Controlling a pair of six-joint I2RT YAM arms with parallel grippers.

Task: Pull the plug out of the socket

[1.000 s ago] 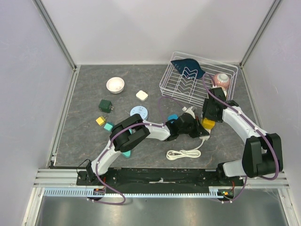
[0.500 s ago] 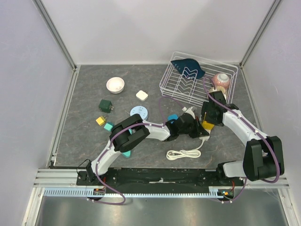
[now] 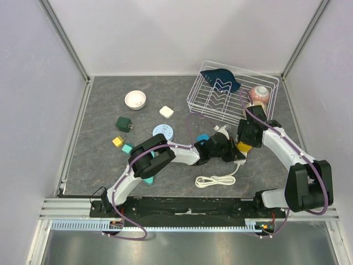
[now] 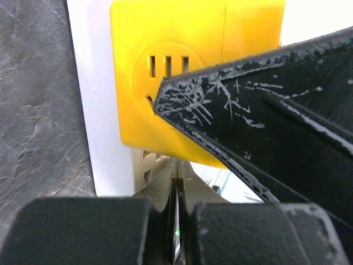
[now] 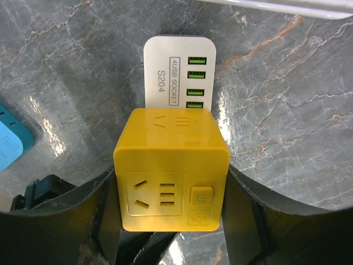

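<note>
Gripping yellow plug (image 5: 165, 138) centre-frame, right gripper (image 5: 171, 190) clamping both sides | plug seated on white socket strip (image 5: 179, 66) | left gripper (image 4: 177, 176) closed beside strip | risk: unpinned strip lifts too, or fingers slip off.

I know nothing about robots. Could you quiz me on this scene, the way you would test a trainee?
1. Pick one: the plug cube between the fingers of the right gripper is A blue, B yellow, C green.
2. True or false: the wire rack sits in the near left corner.
3. Fill the gap: the white socket strip under the cube shows ___ green USB ports.
Key: 1 B; 2 false, it is at the far right; 3 four.
</note>
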